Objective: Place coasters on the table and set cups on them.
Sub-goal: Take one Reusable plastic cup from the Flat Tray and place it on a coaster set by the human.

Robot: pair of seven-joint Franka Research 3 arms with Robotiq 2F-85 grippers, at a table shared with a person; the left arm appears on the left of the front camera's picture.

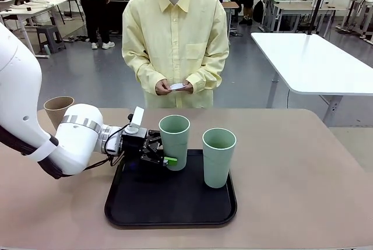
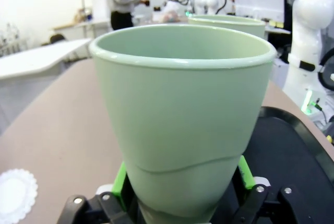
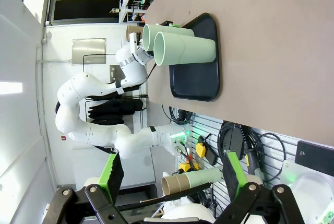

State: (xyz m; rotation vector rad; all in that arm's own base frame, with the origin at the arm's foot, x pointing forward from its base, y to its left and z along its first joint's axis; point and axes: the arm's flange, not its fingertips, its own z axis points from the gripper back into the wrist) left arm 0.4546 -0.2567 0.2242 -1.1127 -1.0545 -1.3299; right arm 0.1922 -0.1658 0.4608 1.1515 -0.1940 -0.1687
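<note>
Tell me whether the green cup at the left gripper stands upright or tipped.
Upright. The green cup stands rim-up on the black tray, with the left gripper pads on either side of its base.

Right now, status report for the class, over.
Left hand shut on green cup, on tray. Right hand open, empty. One coaster on table. Second green cup beside.

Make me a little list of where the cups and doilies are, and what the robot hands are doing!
Left gripper: straddling left green cup's base on the tray; grip unclear
Right gripper: open, holding nothing
Right green cup: on tray
Tan cup: on table
Coasters: one on table, one in person's hands
</note>
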